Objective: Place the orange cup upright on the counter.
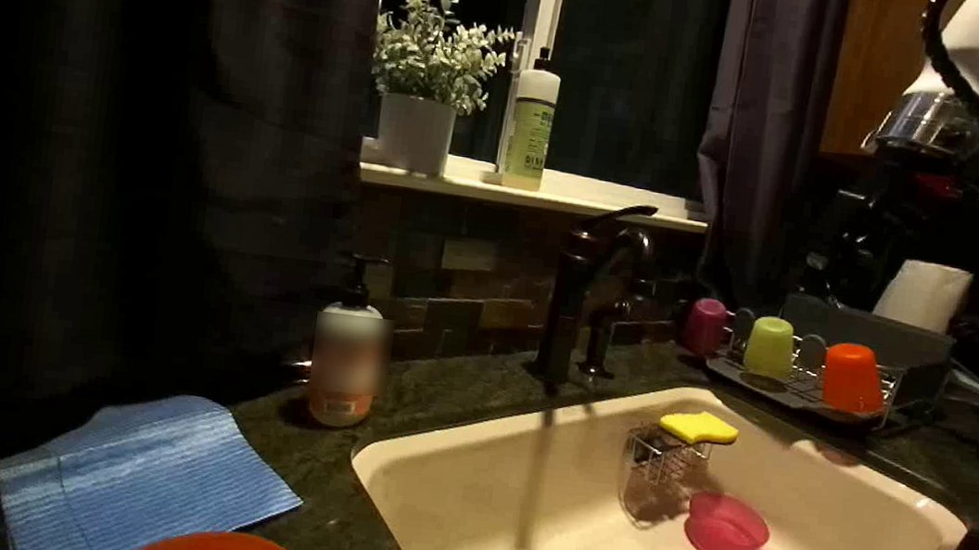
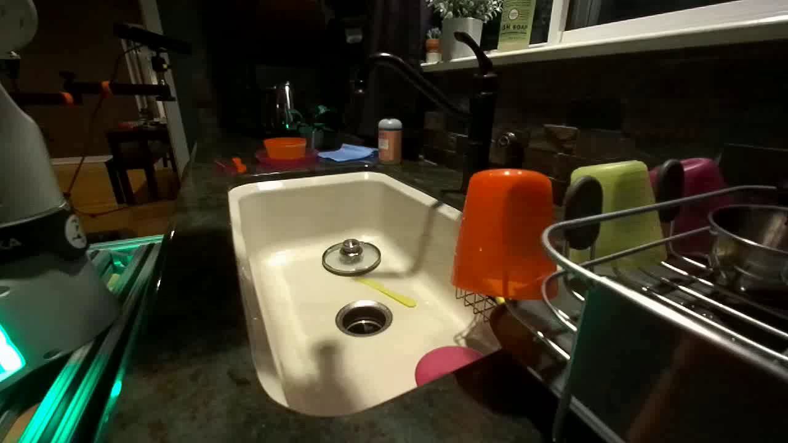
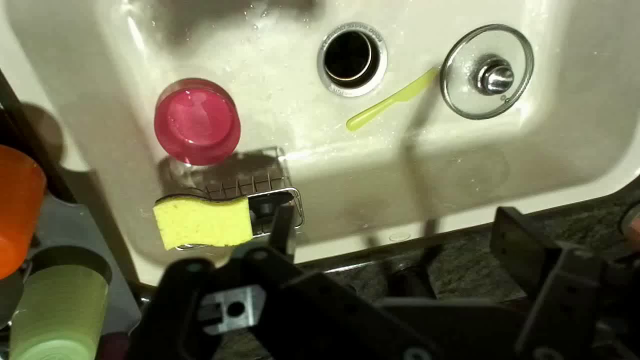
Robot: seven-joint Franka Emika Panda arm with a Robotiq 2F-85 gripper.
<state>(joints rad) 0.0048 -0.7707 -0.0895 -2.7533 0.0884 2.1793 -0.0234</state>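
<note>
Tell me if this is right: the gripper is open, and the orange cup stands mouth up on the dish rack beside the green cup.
Mouth up is wrong: the orange cup is upside down, its narrower, closed end on top, as both exterior views show. The rest is right: it is on the dish rack beside the green cup, and the gripper is open.

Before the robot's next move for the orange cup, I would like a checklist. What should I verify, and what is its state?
1. Tool open, holding nothing: ok.
2. Tool lined up with orange cup: not ok; cup at wrist view's left edge.
3. Cup upright: not ok; mouth-down on dish rack.
4. Green cup apart from orange cup: ok.
5. Nothing on dish rack catching orange cup: cannot tell.
</note>
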